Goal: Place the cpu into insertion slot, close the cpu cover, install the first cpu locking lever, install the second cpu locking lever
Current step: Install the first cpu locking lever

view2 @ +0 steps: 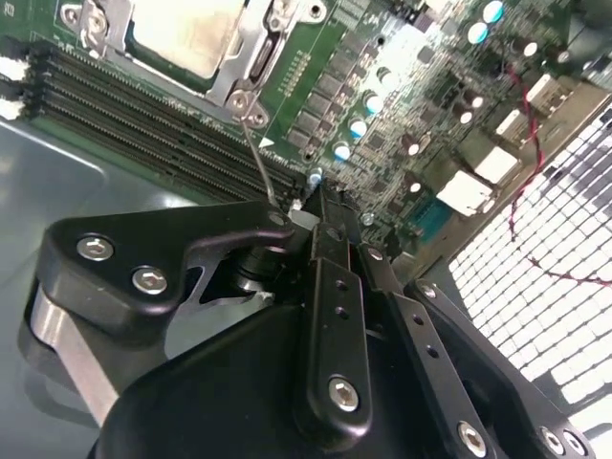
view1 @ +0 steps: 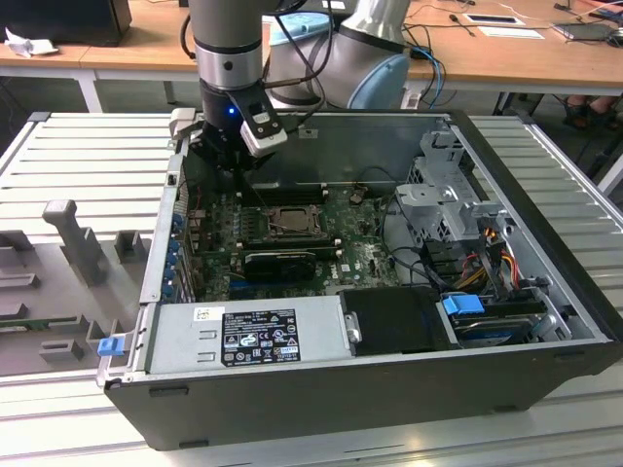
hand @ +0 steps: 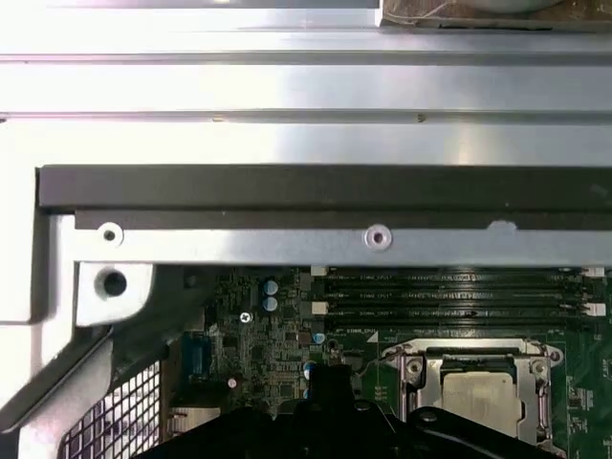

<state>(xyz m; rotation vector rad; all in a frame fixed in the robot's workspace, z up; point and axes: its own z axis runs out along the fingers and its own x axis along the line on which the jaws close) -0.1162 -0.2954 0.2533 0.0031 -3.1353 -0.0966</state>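
Cpu (hand: 483,400) seated in insertion slot (view1: 292,220), inside computer case (view1: 341,404); cpu cover (view2: 256,57) down over it. Locking lever (view2: 256,158) sticks out, looks unlatched; other unclear. Hand (view2: 308,212) closed, tips at lever end, to exterior view's left of slot.

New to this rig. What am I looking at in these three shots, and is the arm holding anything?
One robot arm works inside an open computer case. The exterior view sees the whole scene from off the arm; both wrist views ride on the arm, looking past its gripper at the green motherboard. The cpu already sits in the insertion slot, with the cpu cover flat around it. In the second wrist view a thin locking lever runs up to the gripper's tip; whether it is gripped, I cannot tell.
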